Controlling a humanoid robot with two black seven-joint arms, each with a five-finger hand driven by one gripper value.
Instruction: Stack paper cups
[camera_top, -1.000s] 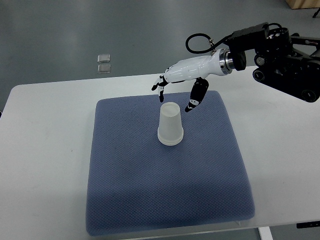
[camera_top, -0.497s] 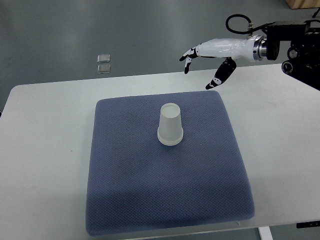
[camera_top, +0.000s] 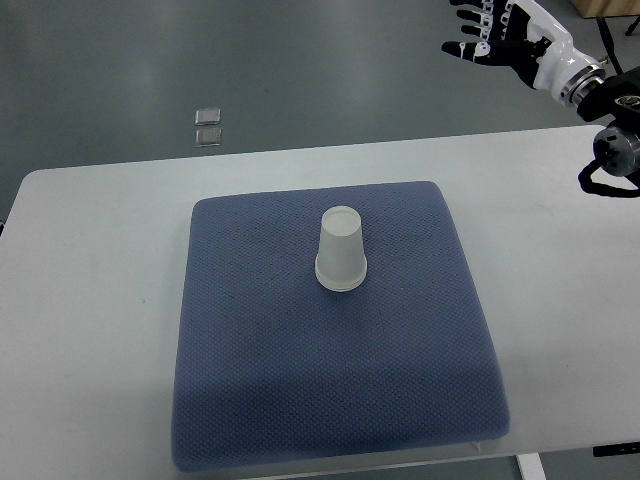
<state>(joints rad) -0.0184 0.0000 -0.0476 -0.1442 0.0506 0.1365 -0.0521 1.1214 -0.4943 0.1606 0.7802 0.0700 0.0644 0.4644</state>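
Paper cup (camera_top: 341, 250) inverted at pad (camera_top: 250, 400) centre on worktop (camera_top: 90, 300); axis vertical, rim down, base up. Possibly already stacked, can't confirm. Judged light, thin-walled, crushable: grip gently at mid-wall. Right hand (camera_top: 500, 35) top-right, well apart, fingers spread, empty.

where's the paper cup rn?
Top view: the paper cup stands upside down on the blue mat, slightly above its centre. The right hand is far off at the top right corner, holding nothing.

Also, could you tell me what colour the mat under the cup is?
Dark blue mat, seen in the top view.
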